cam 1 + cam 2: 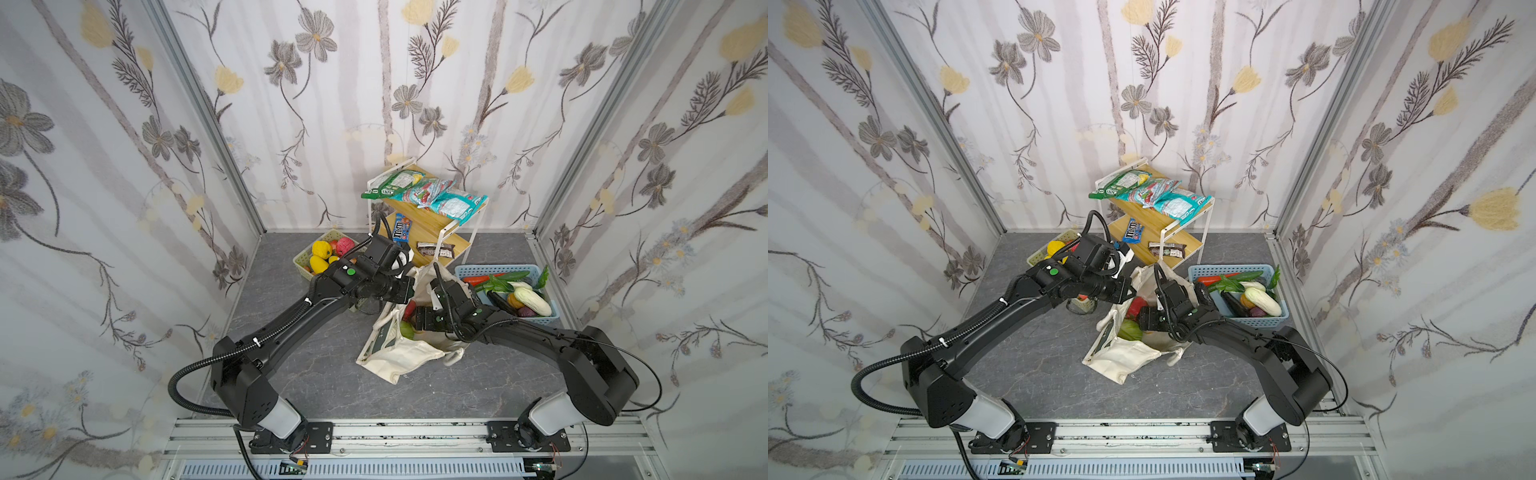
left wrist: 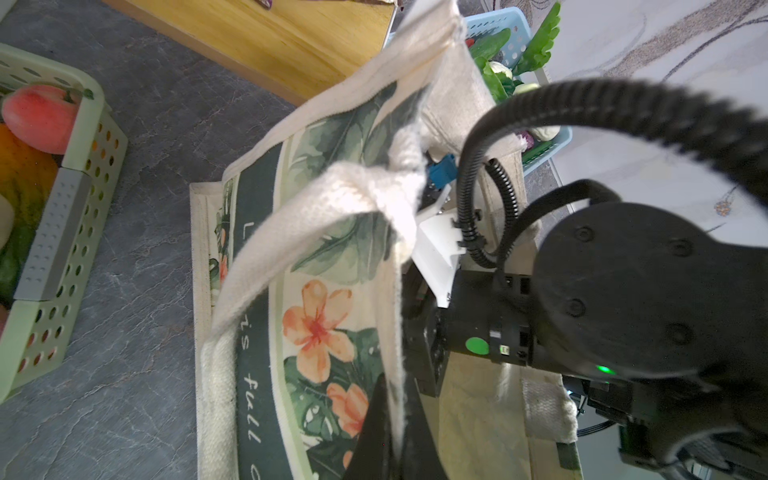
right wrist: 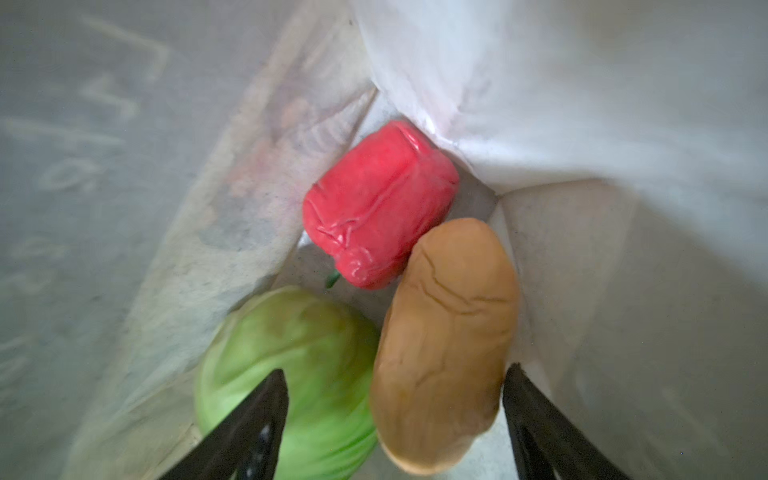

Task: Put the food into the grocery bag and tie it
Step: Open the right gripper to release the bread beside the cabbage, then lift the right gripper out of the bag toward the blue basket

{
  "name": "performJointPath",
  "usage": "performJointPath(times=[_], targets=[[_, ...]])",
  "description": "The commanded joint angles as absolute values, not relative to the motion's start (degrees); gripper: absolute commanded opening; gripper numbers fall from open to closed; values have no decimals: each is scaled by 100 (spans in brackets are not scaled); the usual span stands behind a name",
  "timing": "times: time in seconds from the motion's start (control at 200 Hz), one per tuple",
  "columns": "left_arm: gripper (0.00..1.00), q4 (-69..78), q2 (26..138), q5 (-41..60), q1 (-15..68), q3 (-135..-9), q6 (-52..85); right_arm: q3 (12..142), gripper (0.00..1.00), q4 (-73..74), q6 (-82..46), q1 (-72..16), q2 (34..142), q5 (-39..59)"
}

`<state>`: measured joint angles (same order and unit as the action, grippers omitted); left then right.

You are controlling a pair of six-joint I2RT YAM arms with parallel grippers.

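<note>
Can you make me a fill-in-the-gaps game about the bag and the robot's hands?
1. The pepper inside the grocery bag is coloured ___.
2. The cabbage near it is coloured ___.
3. The right gripper, inside the bag, has its jaws ___.
4. The basket by the right arm is light ___.

Missing words: red, green, open, blue.

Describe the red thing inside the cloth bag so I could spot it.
Find the cream canvas tote slumped open in the middle of the grey table. Inside, the red pepper lies beside a green cabbage and a tan bread roll; it alone is glossy, blocky and red.
</note>
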<state>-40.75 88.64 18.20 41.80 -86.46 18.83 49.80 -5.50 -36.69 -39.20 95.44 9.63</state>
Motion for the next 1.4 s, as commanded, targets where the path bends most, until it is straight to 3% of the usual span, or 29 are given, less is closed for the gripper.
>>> performJointPath(times=[0.0, 0.704, 1.394], targets=[[0, -3932, 8870, 1731, 4164, -8634, 1859, 4977, 82, -510, -3487, -3913, 9268, 1027], [0, -3929, 8943, 1739, 4122, -8631, 1881, 5291, 84, -1272, -3139, -3703, 7870, 787], [0, -3946, 9017, 1764, 4121, -8696, 1925, 5363, 85, -2403, -2501, -2497, 7015, -53]])
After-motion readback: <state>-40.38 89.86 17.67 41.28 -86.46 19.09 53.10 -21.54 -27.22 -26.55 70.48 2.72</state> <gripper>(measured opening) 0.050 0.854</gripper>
